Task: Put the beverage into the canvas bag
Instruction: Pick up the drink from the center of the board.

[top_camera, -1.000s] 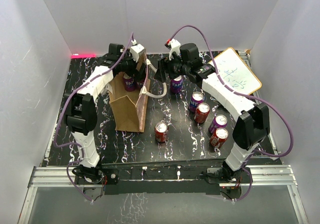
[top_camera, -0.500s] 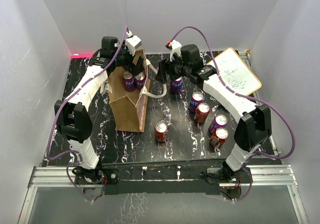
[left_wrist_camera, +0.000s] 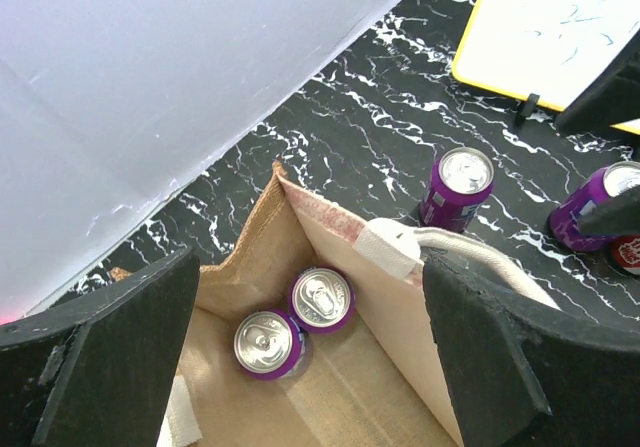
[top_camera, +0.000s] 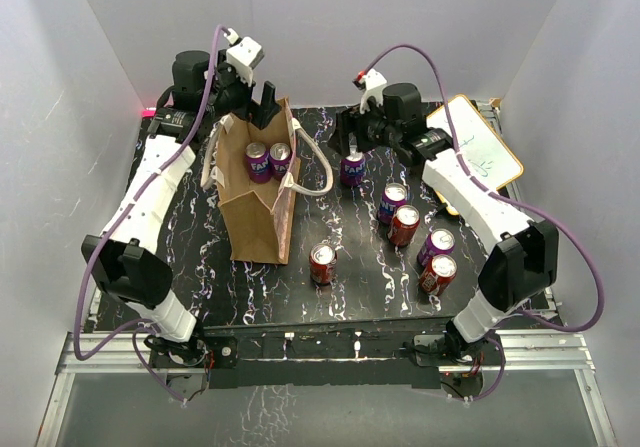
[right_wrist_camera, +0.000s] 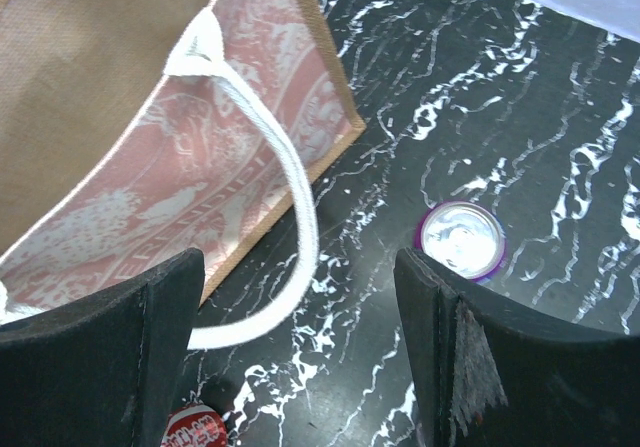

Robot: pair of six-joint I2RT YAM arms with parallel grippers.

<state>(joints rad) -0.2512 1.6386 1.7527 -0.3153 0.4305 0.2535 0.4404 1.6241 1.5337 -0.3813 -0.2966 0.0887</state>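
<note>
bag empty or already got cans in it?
Not empty: two purple cans stand upright inside the canvas bag, tops showing in the left wrist view.

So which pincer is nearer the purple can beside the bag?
Right. The right pincer hovers close to the purple can; the left pincer is over the canvas bag.

Purple can [top_camera: 258,164] inside canvas bag [top_camera: 262,229]: white block letters on side, look like "FA", rest hidden by bag wall.
Whiteboard [top_camera: 478,152]: handwritten green marks, too small to read; same board in left wrist view shows bluish scribbles, illegible.
Bag side in right wrist view: faint reddish ornamental print, no legible words.
Red can [right_wrist_camera: 192,429] at frame bottom: white script fragment, unreadable.
Loose cans [top_camera: 437,273] on table: labels too small to read.
</note>
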